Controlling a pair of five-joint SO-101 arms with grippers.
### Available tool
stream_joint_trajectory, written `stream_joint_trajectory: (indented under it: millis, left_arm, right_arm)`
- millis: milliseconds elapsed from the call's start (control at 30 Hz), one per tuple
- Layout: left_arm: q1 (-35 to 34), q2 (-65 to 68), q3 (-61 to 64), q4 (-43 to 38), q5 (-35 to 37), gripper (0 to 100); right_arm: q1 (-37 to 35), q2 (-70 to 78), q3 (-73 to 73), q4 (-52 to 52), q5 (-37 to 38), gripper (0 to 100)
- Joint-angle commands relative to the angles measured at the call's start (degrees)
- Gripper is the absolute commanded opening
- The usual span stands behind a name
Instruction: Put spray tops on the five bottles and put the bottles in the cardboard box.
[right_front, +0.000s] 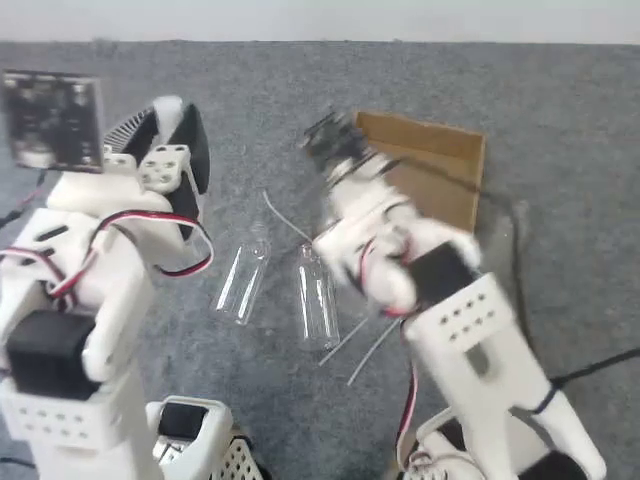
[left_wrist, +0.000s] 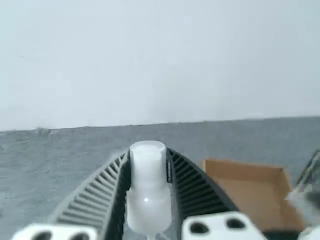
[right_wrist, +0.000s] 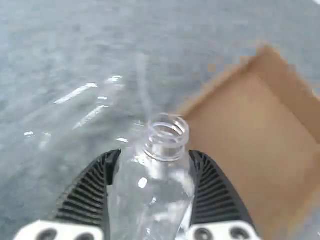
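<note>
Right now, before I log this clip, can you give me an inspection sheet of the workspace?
Surface: grey carpet.
Job's things: two clear plastic bottles lying on their sides; brown cardboard box, open.
Clutter: thin loose tubes beside the bottles.
Grippers: left gripper shut on white spray top; right gripper shut on a third clear bottle, neck open.
Cables: red, white and black wires on arms; black cable on carpet.
Surroundings: pale wall.

Surface: grey, short-pile, carpet-like covering (right_front: 560, 110), spread across the table.
Backdrop: plain pale wall (left_wrist: 160, 55), meeting the far edge of the covering in a straight line.
Cable: one black lead (right_front: 600, 365), lying on the covering near its right edge.
</note>
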Motion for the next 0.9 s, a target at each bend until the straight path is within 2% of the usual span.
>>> stream_joint_trajectory:
  millis: [0, 133, 267, 433, 600, 867]
  left_arm:
    - [0.1, -1.8, -2.6, -2.7, 4.6, 1]
    - [0.1, -1.7, -2.2, -5.1, 8.9, 1]
    - [-0.2, -1.6, 0.8, -10.4, 9.6, 1]
    - [0.1, -1.7, 8.0, -16.5, 9.8, 1]
    - [0.1, -1.8, 10.2, -15.9, 9.8, 1]
    - [2.8, -3.3, 12.2, -11.7, 9.8, 1]
  right_arm:
    - [-5.3, -4.6, 5.0, -6.5, -0.5, 0.6]
    - [-10.1, -6.1, 9.6, -9.7, -0.4, 0.6]
    - [-15.1, -9.2, 13.5, -9.8, -0.4, 0.6]
    - [-16.2, -13.9, 18.5, -14.9, -0.6, 0.6]
    - [-16.1, -16.3, 24.4, -21.5, -0.8, 0.6]
    - [-16.0, -16.2, 25.0, -22.2, -0.8, 0.6]
